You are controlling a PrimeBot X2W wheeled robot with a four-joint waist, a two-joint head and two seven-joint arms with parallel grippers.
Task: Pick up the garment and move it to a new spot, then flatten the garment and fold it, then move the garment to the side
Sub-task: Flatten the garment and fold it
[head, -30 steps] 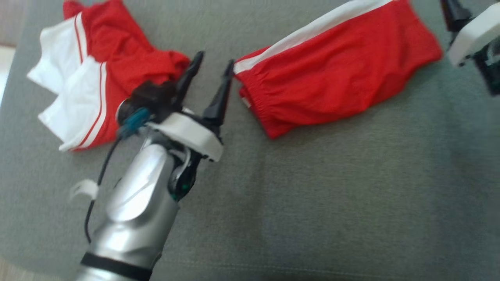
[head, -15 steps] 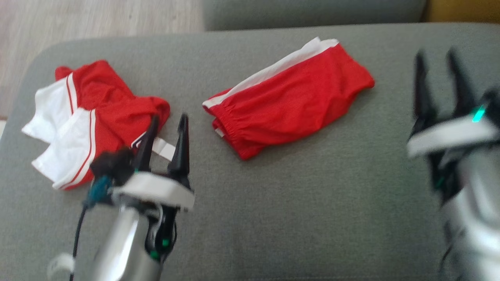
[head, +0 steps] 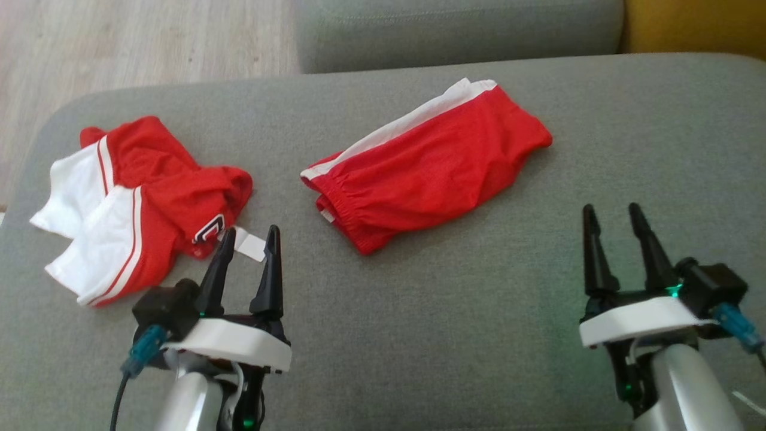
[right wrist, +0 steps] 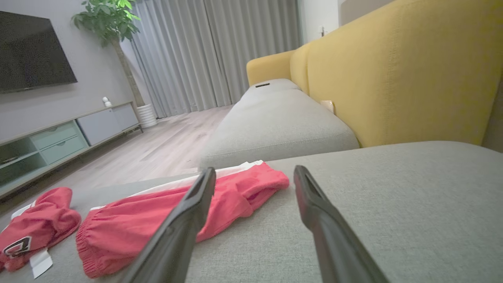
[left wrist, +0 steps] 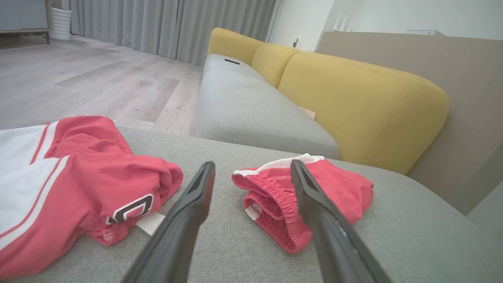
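While the grey sofa cushion (head: 455, 323) carries everything here, the biggest thing on it is a pair of red shorts (head: 431, 167) with a white side stripe. They are folded flat and lie aslant about midway along the cushion, nearer its far edge, with the elastic waistband toward the left. Well apart from them, at the cushion's left end, a red and white jersey (head: 149, 203) lies crumpled, a white tag (head: 248, 244) sticking out of its near side. The left gripper (head: 252, 229) hovers at the near edge just short of that tag, jaws spread and holding nothing. The right gripper (head: 611, 208) hovers over bare cushion toward the near right corner, jaws likewise apart and empty. A second ago the left gripper reached forward between the two garments with its tips by the waistband, and the right one sat far forward on the right. Both have since drawn back, while the head camera has tilted and the clothes have kept their places.
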